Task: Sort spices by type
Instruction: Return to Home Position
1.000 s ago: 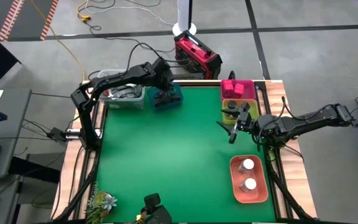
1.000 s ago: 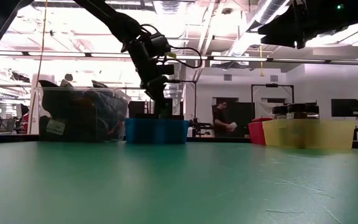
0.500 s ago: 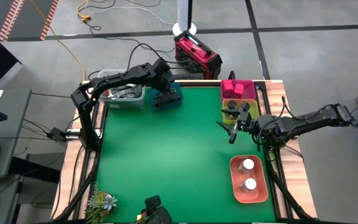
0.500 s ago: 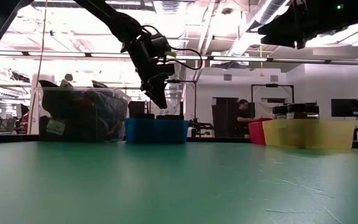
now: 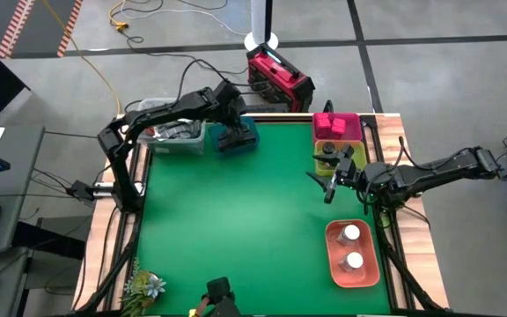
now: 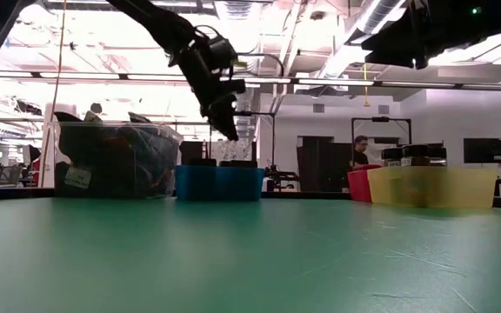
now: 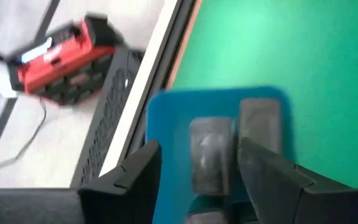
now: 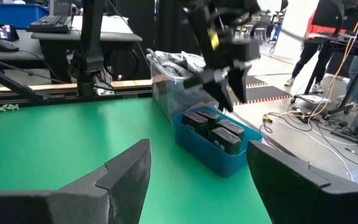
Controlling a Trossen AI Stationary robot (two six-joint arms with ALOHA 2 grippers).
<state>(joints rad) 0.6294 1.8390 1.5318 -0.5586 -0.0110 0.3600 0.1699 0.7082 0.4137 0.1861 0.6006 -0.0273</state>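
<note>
Left gripper (image 8: 230, 99) hangs spread and empty over the grey tins (image 8: 219, 134) in the far-left teal tray (image 8: 210, 157); swinging home too low could clip its rim. Right gripper (image 5: 320, 186) waits at the right, spread too

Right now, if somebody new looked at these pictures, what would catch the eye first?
The left tool hangs open above the blue tray of dark grey tins at the far edge of the table. On the right side a pink tray, a yellow tray and a salmon tray form a bright row, and the right tool waits open beside the yellow one.
</note>
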